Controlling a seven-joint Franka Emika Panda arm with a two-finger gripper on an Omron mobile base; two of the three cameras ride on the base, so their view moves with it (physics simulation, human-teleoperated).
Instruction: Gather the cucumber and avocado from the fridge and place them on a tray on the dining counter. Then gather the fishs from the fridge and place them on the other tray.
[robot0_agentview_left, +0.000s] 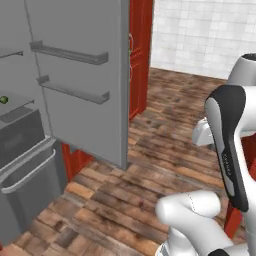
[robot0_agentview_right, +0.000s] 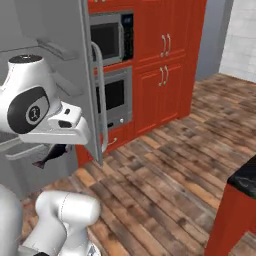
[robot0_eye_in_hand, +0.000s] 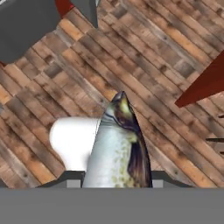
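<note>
Pincer (robot0_eye_in_hand: 114, 181) clamped on the fish (robot0_eye_in_hand: 118, 144), held slantwise over the wood floor (robot0_eye_in_hand: 144, 65) beside the open fridge door (robot0_agentview_left: 80, 75); keep your grip firm, carry it level toward the dining counter tray

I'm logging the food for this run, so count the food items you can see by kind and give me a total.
Fish: 1, held in the gripper
Small green item on the fridge shelf, too small to identify: 1
Total: 2

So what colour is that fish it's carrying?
Silvery grey fish with dark speckles and a yellowish snout; clearest in the hand view.
</note>
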